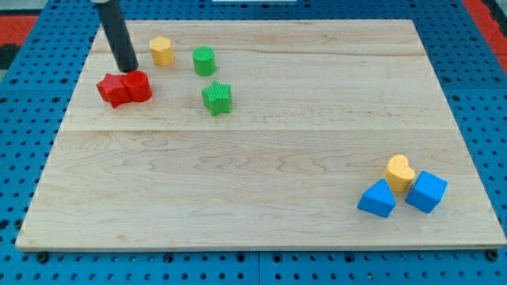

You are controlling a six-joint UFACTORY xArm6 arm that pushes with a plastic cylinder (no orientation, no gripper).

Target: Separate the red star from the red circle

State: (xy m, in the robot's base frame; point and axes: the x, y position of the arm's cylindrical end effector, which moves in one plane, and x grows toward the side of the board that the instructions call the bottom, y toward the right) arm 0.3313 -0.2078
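Camera view
Table (261,182): pale wooden board, lying on a blue pegboard (475,95).
My tip (127,70): lower end of a dark rod that comes down from the view's top left; it sits just above the two red blocks, at the seam where they meet, touching or very nearly touching them.
Fingers: none on this arm, only the rod, so nothing is clasped.
Red star (112,89): near the table's top left, to the view's left of the red circle, pressed against it.
Red circle (138,85): to the view's right of the red star, touching it.
Yellow block (162,51): to the view's upper right of the red pair, near but apart; looks six-sided.
Green circle (203,60): just to the view's right of the yellow block, apart from it.
Green star (216,97): below the green circle, apart from it.
Yellow heart (400,172): in the bottom right group, touching both blue blocks.
Blue triangle (377,198): to the lower left of the yellow heart.
Blue cube (426,191): at the right of that group.
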